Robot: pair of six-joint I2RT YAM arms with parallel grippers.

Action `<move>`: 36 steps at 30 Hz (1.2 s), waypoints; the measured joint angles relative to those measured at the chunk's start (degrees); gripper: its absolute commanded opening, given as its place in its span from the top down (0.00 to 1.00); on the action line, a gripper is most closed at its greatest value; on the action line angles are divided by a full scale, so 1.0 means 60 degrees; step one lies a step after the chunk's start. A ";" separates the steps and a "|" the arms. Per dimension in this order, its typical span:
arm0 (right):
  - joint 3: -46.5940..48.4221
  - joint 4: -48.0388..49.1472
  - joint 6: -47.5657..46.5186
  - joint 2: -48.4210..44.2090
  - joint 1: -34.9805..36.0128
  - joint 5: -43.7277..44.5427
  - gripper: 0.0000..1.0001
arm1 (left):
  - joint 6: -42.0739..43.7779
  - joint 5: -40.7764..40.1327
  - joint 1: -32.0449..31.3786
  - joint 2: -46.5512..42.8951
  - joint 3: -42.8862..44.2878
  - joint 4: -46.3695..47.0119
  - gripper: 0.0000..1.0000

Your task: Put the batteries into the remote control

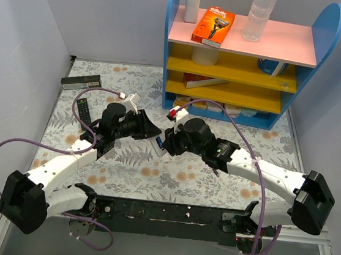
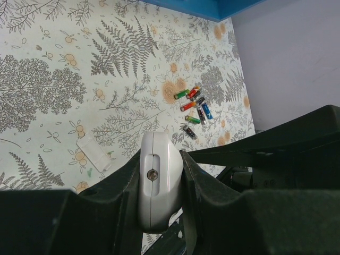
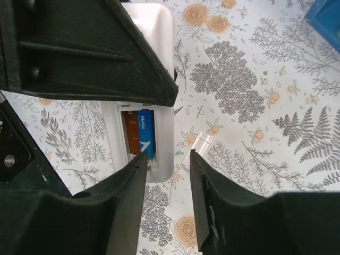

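My left gripper (image 2: 159,155) is shut on the white remote control (image 2: 158,186), pinching its long sides near one end. In the right wrist view the remote control (image 3: 166,133) lies back side up with its compartment uncovered. A blue battery (image 3: 145,139) sits in the right slot, and the brownish slot beside it holds nothing. My right gripper (image 3: 167,156) hovers open just over the compartment's near end, nothing between its fingers. Several loose batteries (image 2: 194,106) in red, green, blue and black lie clustered on the floral cloth. The small white back cover (image 3: 197,149) lies beside the remote.
A black remote with coloured buttons (image 1: 84,113) and a long dark flat box (image 1: 81,81) lie at the left. A blue shelf unit (image 1: 246,56) with an orange box and bottles stands at the back. Both arms meet at the middle of the table (image 1: 231,134).
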 measured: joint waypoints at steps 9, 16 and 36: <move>0.0127 0.0025 0.0393 -0.0211 -0.0131 -0.0157 0.42 | -0.0033 0.0149 0.0000 -0.0131 -0.0022 0.0222 1.00; 0.0168 0.0047 0.0568 -0.0211 -0.0138 -0.0197 0.43 | -0.0055 0.0317 0.0000 -0.0262 -0.0029 0.0364 1.00; 0.0324 0.0452 0.0670 0.0102 -0.0146 -0.0277 0.53 | -0.0062 0.0463 0.0000 -0.0382 -0.0029 0.0375 1.00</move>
